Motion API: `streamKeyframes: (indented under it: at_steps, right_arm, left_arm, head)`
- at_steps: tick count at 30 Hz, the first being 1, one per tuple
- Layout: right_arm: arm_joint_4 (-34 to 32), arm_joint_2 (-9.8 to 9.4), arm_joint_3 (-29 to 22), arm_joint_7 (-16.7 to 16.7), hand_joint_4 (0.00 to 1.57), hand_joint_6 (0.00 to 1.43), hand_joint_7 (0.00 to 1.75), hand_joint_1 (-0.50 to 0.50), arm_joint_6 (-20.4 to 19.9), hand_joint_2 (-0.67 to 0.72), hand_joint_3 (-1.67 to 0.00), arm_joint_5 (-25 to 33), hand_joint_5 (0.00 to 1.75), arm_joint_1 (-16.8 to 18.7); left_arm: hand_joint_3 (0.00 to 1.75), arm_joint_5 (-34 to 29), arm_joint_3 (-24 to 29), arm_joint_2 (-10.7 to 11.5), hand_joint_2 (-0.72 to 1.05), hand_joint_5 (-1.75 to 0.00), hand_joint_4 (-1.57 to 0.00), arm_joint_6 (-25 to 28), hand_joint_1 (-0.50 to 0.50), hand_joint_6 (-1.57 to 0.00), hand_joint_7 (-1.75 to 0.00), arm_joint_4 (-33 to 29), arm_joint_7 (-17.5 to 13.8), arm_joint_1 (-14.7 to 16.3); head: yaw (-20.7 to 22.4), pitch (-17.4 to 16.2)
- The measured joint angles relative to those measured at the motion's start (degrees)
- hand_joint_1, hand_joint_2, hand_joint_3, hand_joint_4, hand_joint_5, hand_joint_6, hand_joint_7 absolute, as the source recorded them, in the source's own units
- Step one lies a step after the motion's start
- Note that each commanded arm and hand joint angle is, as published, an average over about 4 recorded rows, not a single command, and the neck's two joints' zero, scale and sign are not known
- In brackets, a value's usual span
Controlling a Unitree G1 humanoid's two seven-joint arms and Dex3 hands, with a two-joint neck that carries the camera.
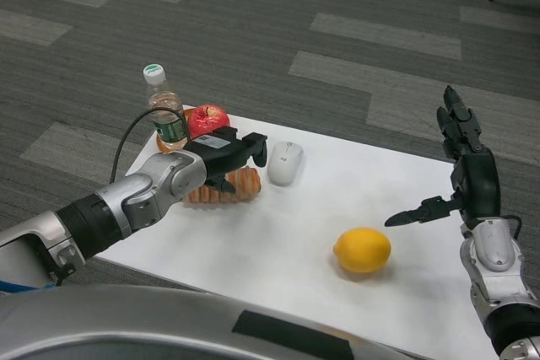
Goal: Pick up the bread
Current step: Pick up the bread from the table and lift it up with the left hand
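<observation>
The left hand (226,156) is over the ridged bread roll (226,187) near the white table's (287,233) far left corner, the roll resting on the table. The right hand (460,170) hangs open, holding nothing. A loose grasp could drop the roll against the water bottle (166,117) or apple (207,120) just behind.

Head camera looks forward, down over table (287,233).
</observation>
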Motion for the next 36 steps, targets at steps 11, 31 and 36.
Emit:
streamKeyframes:
  at_steps: [11,31,36]
  right_arm:
    - [-0.11,0.04,-0.06,0.0,0.0,0.0,0.0,-0.08,0.0,0.09,0.0,0.0,0.0,0.0]
    - [-0.34,0.14,-0.34,0.0,0.0,0.0,0.0,-0.08,0.0,0.09,0.0,0.0,0.0,0.0]
    - [-0.38,0.17,-0.36,-0.01,0.0,0.0,0.0,-0.08,0.01,0.09,0.0,0.0,0.0,0.01]
  left_arm:
    - [0.09,-4.38,1.77,-0.23,0.49,-1.75,0.0,0.97,-0.16,0.0,-1.01,1.04,-2.22,0.03]
    - [0.09,-3.95,1.69,-0.23,-0.19,-1.75,0.0,1.67,-0.34,0.0,-1.05,4.21,-3.13,-0.06]
    - [0.09,-3.78,0.4,-0.37,-0.19,-1.75,0.0,1.64,-0.34,0.0,-1.05,6.26,-3.1,-1.07]
  head:
    - [0.01,0.64]
    - [0.35,0.83]
    - [0.35,0.84]
